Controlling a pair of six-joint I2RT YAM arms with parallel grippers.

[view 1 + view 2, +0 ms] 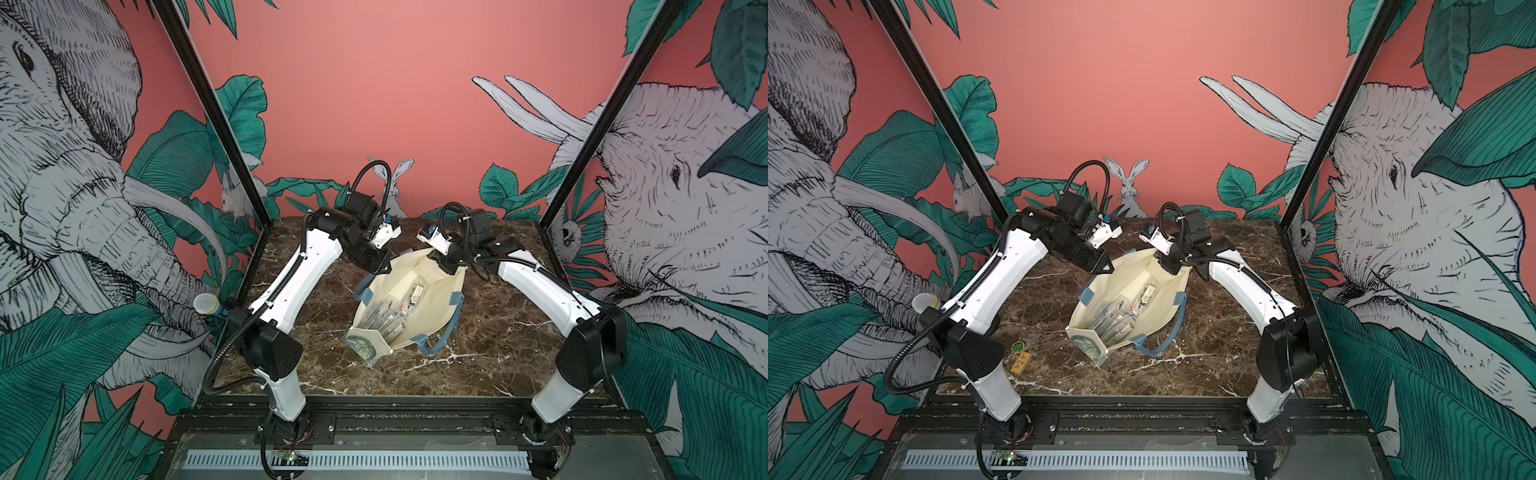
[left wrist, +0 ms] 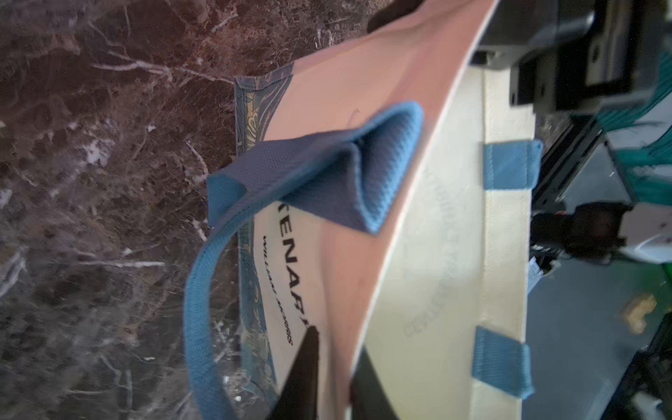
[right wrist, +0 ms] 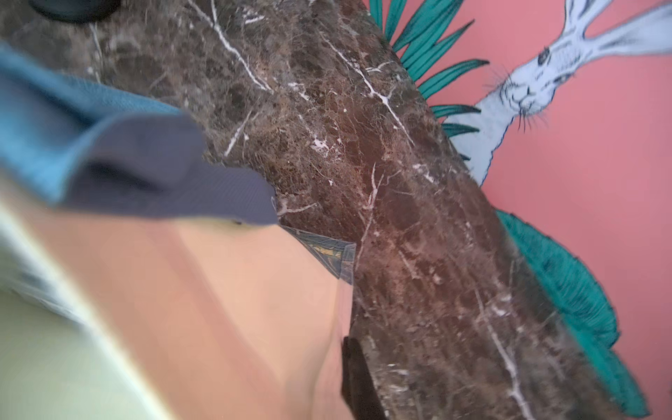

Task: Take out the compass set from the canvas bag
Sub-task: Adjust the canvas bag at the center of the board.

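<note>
The canvas bag lies mid-table, with the compass set probably among the clear cases inside. The right gripper pinches its far-right rim, and the left gripper straddles the far-left rim with its jaws slightly parted. The mouth is being spread, so next one gripper must let go and reach in.

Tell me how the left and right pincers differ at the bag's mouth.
The left pincer has its fingers parted astride the canvas bag's rim; the right pincer is closed, apparently pinching that rim. The left pincer sits at the mouth's left end, the right pincer at its right end. Both reach the rim's far side.
</note>
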